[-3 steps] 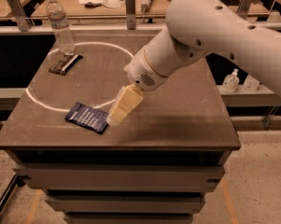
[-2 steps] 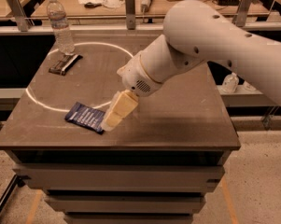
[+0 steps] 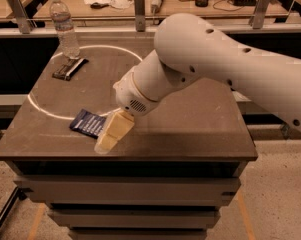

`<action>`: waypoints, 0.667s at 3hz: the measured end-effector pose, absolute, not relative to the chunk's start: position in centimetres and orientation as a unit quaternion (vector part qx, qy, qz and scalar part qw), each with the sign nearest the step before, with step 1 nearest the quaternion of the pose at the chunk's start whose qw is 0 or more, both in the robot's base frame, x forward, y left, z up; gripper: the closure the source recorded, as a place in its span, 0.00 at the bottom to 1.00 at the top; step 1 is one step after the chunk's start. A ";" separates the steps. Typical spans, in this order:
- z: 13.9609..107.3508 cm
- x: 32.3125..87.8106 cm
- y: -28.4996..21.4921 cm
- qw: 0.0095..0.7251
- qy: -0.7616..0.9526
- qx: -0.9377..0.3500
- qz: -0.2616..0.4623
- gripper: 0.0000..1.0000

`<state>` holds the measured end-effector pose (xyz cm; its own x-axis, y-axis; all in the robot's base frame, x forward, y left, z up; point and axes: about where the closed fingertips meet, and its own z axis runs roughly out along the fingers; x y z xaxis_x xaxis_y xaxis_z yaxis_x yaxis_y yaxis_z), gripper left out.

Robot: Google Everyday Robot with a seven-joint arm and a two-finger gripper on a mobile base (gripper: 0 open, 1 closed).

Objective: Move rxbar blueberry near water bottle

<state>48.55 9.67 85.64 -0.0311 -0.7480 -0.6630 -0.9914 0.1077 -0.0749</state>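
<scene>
The rxbar blueberry is a flat dark navy wrapper lying near the front left of the dark table. The water bottle, clear with a white cap, stands upright at the table's back left corner. My gripper, cream-coloured at the end of the big white arm, points down and to the left. Its tip is at the bar's right end, close to the table's front edge, and covers part of the wrapper. The bar and the bottle are far apart.
A narrow black bar with white edges lies just in front of the water bottle. A white circle line is drawn on the tabletop. A bench with cables and metal posts runs behind the table.
The arm has swung left and toward the front edge. The gripper has come down from beside the blue bar to over its right end. The bar has hardly shifted.
</scene>
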 end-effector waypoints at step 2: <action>83.8 47.6 12.1 0.259 0.694 -0.634 0.223 0.48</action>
<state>47.61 12.13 83.81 -0.0614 -0.7639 -0.6424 -0.9951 0.0965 -0.0196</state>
